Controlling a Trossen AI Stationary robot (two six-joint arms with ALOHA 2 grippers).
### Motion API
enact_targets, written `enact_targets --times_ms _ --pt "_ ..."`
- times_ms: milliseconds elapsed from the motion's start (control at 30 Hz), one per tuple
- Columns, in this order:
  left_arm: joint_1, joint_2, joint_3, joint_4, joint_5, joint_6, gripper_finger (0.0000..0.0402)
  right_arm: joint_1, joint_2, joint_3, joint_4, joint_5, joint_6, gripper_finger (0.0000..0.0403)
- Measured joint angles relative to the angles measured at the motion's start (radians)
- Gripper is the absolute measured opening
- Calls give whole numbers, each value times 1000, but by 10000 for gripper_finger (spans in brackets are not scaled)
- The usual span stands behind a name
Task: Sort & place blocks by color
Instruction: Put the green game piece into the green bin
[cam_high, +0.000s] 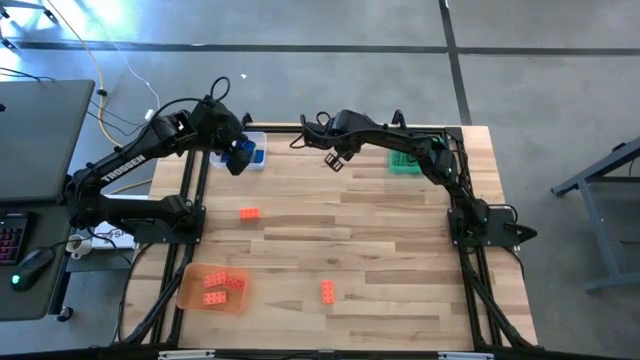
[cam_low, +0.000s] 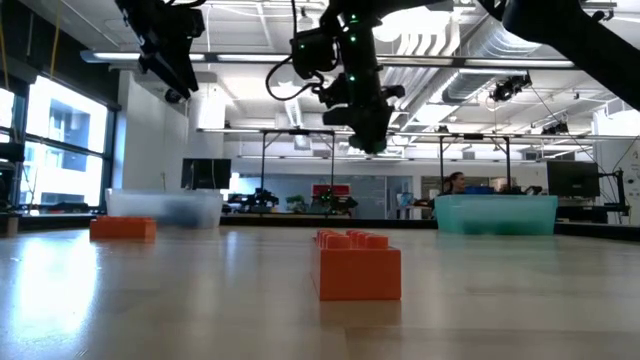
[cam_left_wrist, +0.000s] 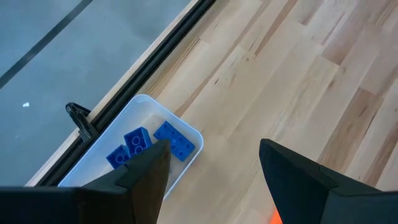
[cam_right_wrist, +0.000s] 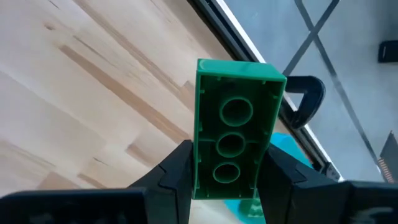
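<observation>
1. On the wooden table (cam_high: 380, 230) a clear tray (cam_high: 253, 150) sits at the far left edge, with blue blocks (cam_left_wrist: 175, 140) lying inside it.
2. A green tray (cam_high: 404, 161) stands at the far right side, partly covered by the right arm; at least one green brick lies in it.
3. An orange tray (cam_high: 211, 289) at the near left corner holds several orange-red bricks (cam_high: 224, 284).
4. Two orange-red blocks lie loose on the bare wood: one (cam_high: 249, 213) left of centre, another (cam_high: 327, 291) nearer the front edge; nothing stands close around either.
5. A black clamp (cam_left_wrist: 79, 118) grips the table's edge rail just beside the clear tray.
6. In the low view, people sit at desks in the room behind the table.
7. The left gripper (cam_left_wrist: 214, 163) hangs above the table by the clear tray, fingers spread apart, with nothing between them.
8. The right gripper (cam_right_wrist: 227, 163) is raised over the far middle of the table, left of the green tray, and pinches a green block (cam_right_wrist: 235, 140) upright by its long sides, the hollow underside facing the wrist camera.
</observation>
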Motion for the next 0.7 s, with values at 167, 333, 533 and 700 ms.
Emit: enact_targets --times_ms 167,333,533,700 --pt "0 0 0 0 -11 0 232 -22 0 0 0 -10 -61 112" --pt "0 0 0 0 -41 0 232 -33 -3 -1 0 -10 -109 112" --pt "0 0 0 0 -56 0 232 -44 -8 -1 0 -26 -127 112" --pt "1 0 0 0 -56 0 232 -44 -8 -1 0 -43 -127 112"
